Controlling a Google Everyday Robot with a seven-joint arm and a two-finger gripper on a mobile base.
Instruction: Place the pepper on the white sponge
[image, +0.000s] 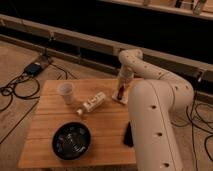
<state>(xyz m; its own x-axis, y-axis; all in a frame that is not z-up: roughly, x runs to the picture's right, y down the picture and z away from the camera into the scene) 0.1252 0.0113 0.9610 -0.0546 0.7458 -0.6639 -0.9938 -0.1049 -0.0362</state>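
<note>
A wooden table (60, 125) with a pale butcher-block top stands on a dull grey-brown floor (15, 60), seen from above and slightly to one side. A bulky white robot arm (152, 125) rises from the lower right, bends over the table's far right edge and ends in a claw (120, 93) pointing straight down near the far right corner of the tabletop. Whether the claw's fingers are apart or together cannot be told, though a small dark red-brown pepper (120, 93) sits right at its tip, upright and either held or just touching. Directly beneath the claw and the pepper lies the white sponge (119, 99), a small pale block resting flat on the wood, mostly in view. Just to the left of the claw a clear bottle (92, 104) with a white label lies on its side, its cap pointing toward the camera side. Further left of the claw stands a translucent whitish cup (65, 93), upright. Nearer the camera and to the left of the claw sits a round black bowl (72, 140). Close below the claw, near the table's right edge, a black rectangular block (128, 135) shows partly behind the arm. Beyond the claw runs a long dark wall (75, 25) with a low rail along its foot. Far left of the claw, on the floor, black cables (15, 90) loop around a small device (34, 68).
</note>
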